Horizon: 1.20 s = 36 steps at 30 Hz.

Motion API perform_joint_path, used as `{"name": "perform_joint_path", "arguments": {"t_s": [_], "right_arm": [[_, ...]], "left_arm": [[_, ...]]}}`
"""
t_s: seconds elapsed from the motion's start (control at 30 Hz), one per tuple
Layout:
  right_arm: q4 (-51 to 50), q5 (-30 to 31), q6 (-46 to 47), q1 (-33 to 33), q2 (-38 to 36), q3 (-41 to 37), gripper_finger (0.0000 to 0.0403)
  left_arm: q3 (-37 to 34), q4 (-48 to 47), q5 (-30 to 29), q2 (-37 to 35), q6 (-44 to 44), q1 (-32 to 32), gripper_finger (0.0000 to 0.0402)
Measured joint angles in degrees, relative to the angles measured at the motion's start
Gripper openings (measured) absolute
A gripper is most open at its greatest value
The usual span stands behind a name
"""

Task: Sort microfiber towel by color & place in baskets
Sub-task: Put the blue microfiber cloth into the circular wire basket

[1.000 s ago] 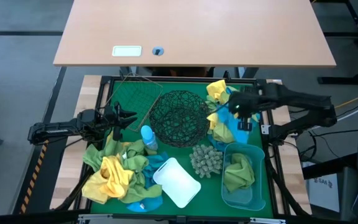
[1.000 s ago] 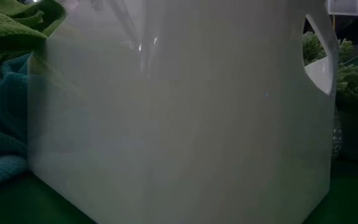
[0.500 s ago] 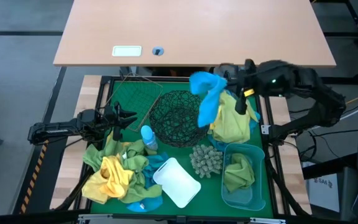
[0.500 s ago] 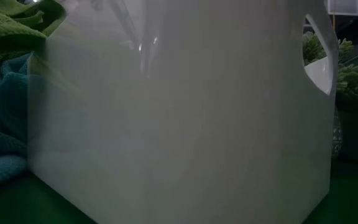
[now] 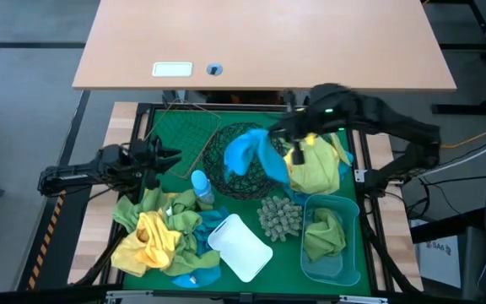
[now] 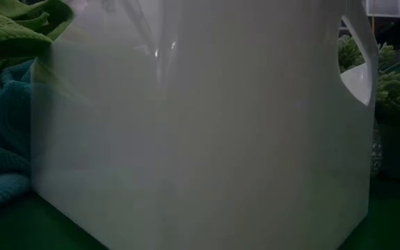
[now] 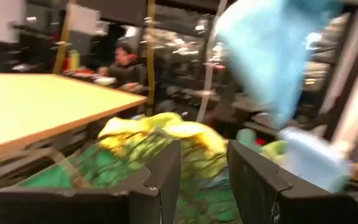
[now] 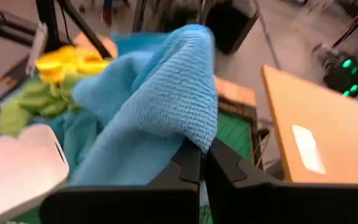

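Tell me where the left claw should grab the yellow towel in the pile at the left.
Probably pinch the raised fold at the top of the yellow towel, coming straight down. It lies bunched on the green and blue towels, so its crest stands clear. The left claw is part open and empty nearby.

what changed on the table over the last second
The right claw, shut on a bright blue microfiber towel, lifted it from the pile at the table's right and swung it left over the round black wire-mesh bowl. The left claw, part open, rose a little; the white tub stayed put, but the yellow and green towels in the right pile shifted.
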Motion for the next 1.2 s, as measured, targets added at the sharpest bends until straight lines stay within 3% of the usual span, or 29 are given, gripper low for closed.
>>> {"name": "perform_joint_path", "arguments": {"t_s": [0.23,0.5,0.77,0.87,1.0,1.2], "right_arm": [[-4.1,0.0,0.4,-3.7,6.7,-0.4,0.0005],[-1.1,0.0,4.3,-7.1,10.5,-8.8,0.0005],[6.6,0.0,4.7,-6.9,10.6,-19.0,0.0005],[10.6,0.7,4.8,-7.0,10.5,-23.0,0.0005],[14.1,1.8,4.6,-7.0,10.5,-26.3,0.0005],[14.0,3.8,4.6,-7.0,10.5,-27.7,0.0005]], "left_arm": [[7.7,-6.6,9.0,2.6,0.0,0.0,0.0124],[18.7,-28.0,16.2,8.1,-3.9,0.0,0.0124],[27.0,-47.9,24.6,12.6,-19.3,-0.1,0.0124],[27.0,-51.2,28.8,12.7,-28.9,-0.1,0.0124],[27.0,-55.3,29.7,13.9,-38.1,-0.1,0.0124],[27.0,-52.5,32.7,18.2,-47.1,-3.3,0.0124]]}}
